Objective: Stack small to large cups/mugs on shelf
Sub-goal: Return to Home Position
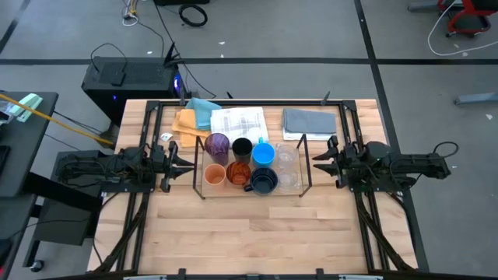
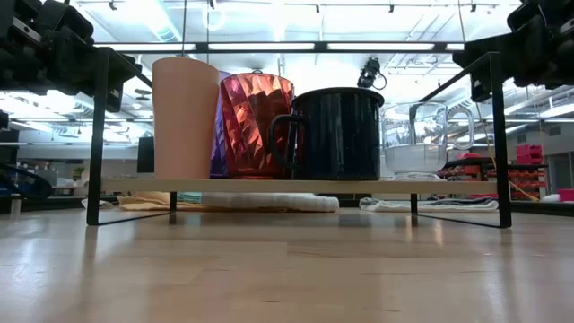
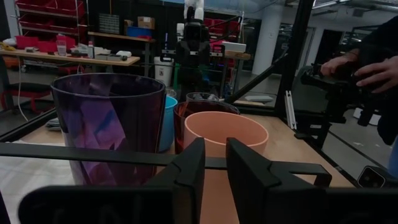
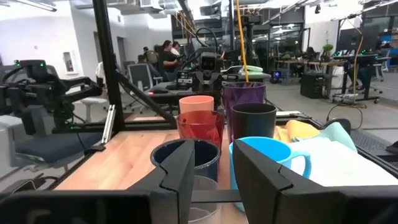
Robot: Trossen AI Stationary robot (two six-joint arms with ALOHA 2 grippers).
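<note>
1. High view: the low black metal-rod shelf (image 1: 233, 192) sits mid-worktop (image 1: 249, 233) and carries the cups in two rows. The left jaws and right jaws hang just beside its ends.
2. Low view: a peach plastic cup (image 2: 185, 117), a red-orange faceted glass (image 2: 256, 121) and a navy handled mug (image 2: 339, 133) stand side by side on the shelf.
3. Left wrist view: the left jaws are narrow and empty, facing a peach plastic cup (image 3: 109, 124).
4. Right wrist view: the right jaws are slightly wider and empty, facing a bright blue handled cup (image 4: 264, 162).
</note>
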